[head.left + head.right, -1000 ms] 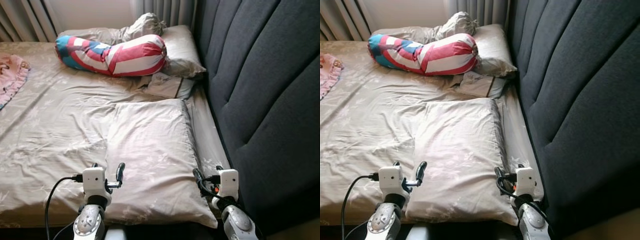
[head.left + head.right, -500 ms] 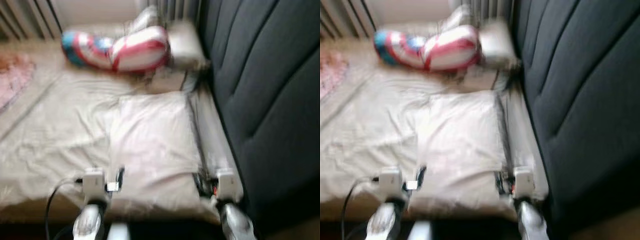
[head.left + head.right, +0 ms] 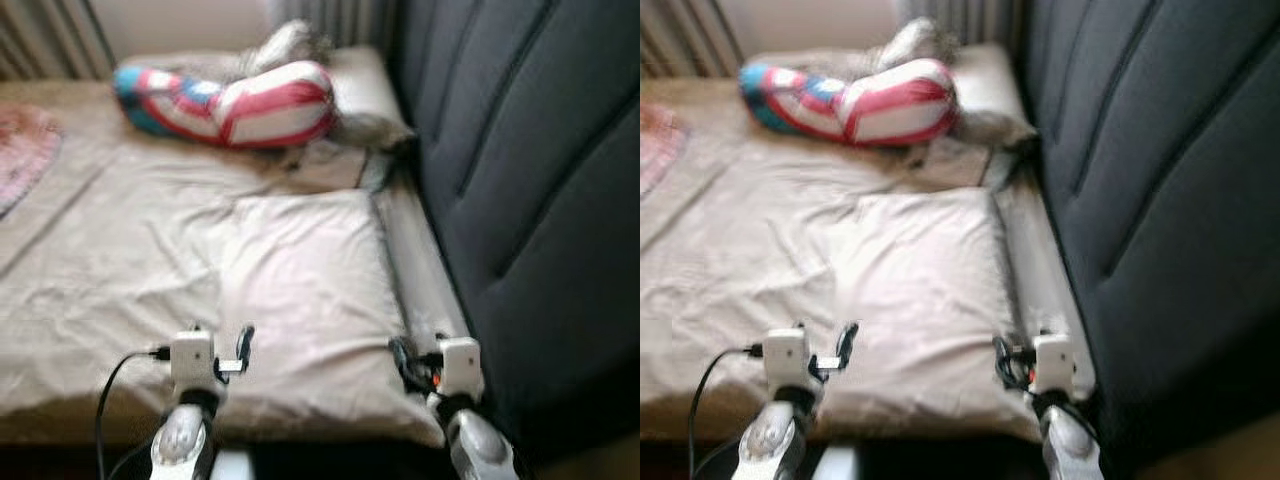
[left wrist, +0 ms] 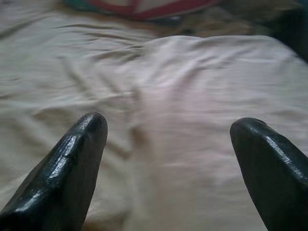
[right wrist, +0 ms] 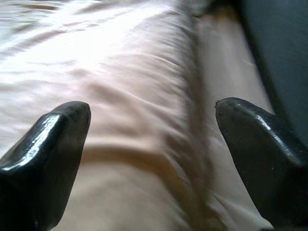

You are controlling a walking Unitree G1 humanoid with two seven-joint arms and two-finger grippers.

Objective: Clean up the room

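Over the last second the whole picture had shifted and blurred, so the camera had moved, not the things: the robot had been stepping or swaying at the bed's (image 3: 90, 290) edge. The blur had been worst half a second before and was easing now, which suggested the robot was settling.

The pillow (image 3: 300, 290) lay where it had lain, flat at the near end of the bed, just beside the dark headboard (image 3: 530, 180). The striped bolster (image 3: 240, 100) stayed at the far end, against more pillows and crumpled cloth. A pink cloth (image 3: 25, 160) showed at the bed's far left.

The left gripper (image 4: 168, 144) hovered over the pillow's near left corner, jaws wide with nothing between them. The right gripper (image 5: 151, 139) hung over the pillow's near right edge, close to the gap by the headboard, jaws likewise wide and empty. Both had kept much the same place against the pillow.

So nothing had yet been grasped. Judging from the pose, the pillow looked like the next thing to be taken, one gripper to each near corner, once the body steadied.
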